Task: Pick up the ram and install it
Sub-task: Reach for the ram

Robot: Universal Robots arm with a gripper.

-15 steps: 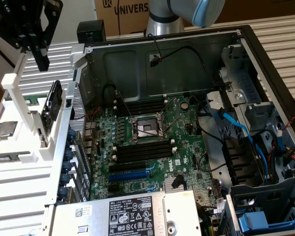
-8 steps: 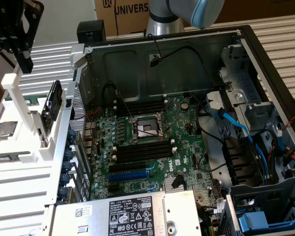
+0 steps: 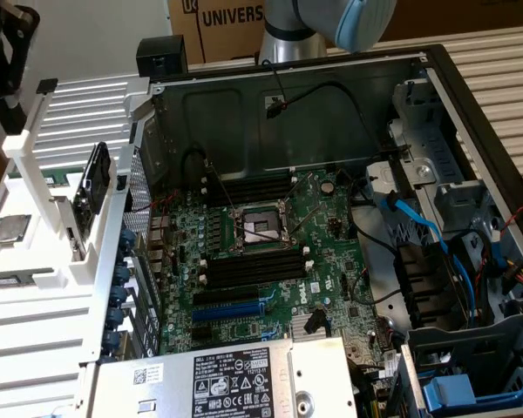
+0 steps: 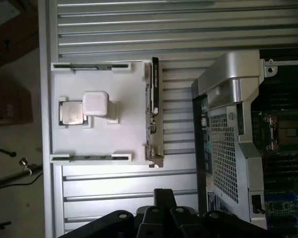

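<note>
High over the white holder (image 4: pixel 97 74), the tool (image 4: pixel 164 198) hangs closed and empty; it should open, align its jaws across the upright ram (image 4: pixel 155 89), then descend straight.

Open computer case (image 3: pixel 436 78) on the slatted table (image 3: pixel 35 331), ram (image 3: pixel 96 185) standing in a white holder (image 3: pixel 44 187) at the exterior view's left.
The ram stands on edge in the holder, just outside the case wall. A CPU chip (image 3: pixel 9 228) lies flat on the holder nearby. The black gripper (image 3: pixel 7 104) is above the holder at the upper left edge, closed and apart from the ram. Inside the case are the green motherboard (image 3: pixel 322 252), an empty CPU socket (image 3: pixel 260 228), black memory slots (image 3: pixel 253 266), a blue expansion slot (image 3: pixel 231 309) and a labelled power supply (image 3: pixel 235 374). The arm base (image 3: pixel 288 35) and a cardboard box (image 3: pixel 213 22) are behind the case.
</note>
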